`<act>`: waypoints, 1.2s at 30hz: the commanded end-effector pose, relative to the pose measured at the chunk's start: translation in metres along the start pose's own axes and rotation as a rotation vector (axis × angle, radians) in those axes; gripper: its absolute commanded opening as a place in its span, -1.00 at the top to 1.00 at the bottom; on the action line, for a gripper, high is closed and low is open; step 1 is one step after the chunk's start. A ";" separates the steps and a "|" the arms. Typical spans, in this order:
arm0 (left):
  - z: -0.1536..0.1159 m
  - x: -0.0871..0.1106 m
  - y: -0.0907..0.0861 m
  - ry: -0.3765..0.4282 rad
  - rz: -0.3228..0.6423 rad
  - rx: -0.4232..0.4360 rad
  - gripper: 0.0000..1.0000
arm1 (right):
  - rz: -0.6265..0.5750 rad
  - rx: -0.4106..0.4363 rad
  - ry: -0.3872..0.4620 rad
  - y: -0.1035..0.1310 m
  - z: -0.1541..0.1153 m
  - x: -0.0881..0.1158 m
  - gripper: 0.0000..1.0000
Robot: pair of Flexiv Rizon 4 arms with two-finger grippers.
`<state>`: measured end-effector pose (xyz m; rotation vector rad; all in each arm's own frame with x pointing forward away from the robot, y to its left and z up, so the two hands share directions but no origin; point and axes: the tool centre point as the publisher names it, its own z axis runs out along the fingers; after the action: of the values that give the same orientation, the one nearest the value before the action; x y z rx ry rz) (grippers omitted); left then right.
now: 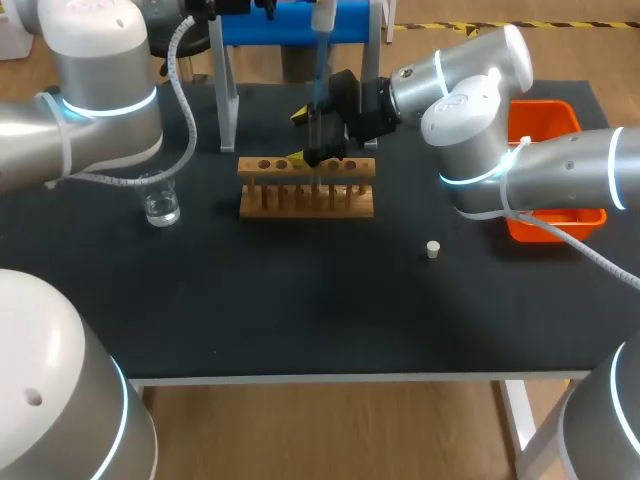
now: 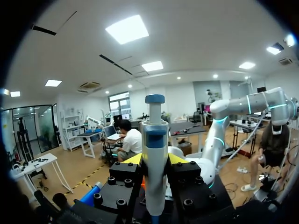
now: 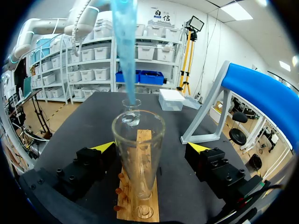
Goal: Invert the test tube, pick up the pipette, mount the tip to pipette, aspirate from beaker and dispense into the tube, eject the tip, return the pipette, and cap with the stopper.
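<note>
A clear test tube (image 3: 138, 154) stands upright, mouth up, in the wooden rack (image 1: 306, 187). My right gripper (image 3: 152, 146) is open around it, with a yellow-tipped finger on each side and neither touching the glass. In the head view this gripper (image 1: 297, 138) sits over the rack's middle. My left gripper (image 2: 154, 159) is shut on the white-and-blue pipette (image 2: 154, 154). The pipette (image 1: 321, 55) hangs upright, and its translucent blue tip (image 3: 125, 46) ends just over the tube's mouth. The beaker (image 1: 160, 205) of clear liquid stands left of the rack. The small white stopper (image 1: 433, 249) lies to the rack's front right.
The blue pipette stand (image 1: 290, 25) on grey legs rises behind the rack. An orange bin (image 1: 545, 125) sits at the table's right edge, under my right arm. Bare black tabletop (image 1: 300, 300) stretches in front of the rack.
</note>
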<state>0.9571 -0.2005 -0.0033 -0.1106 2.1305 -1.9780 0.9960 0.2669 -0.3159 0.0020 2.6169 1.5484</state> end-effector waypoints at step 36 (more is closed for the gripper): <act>-0.064 0.102 0.061 -0.101 -0.047 -0.009 1.00 | 0.000 0.001 0.003 0.000 -0.001 -0.001 -1.00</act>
<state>0.8575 -0.1566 -0.0640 -0.2608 2.1137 -1.9358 0.9960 0.2669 -0.3159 0.0020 2.6167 1.5485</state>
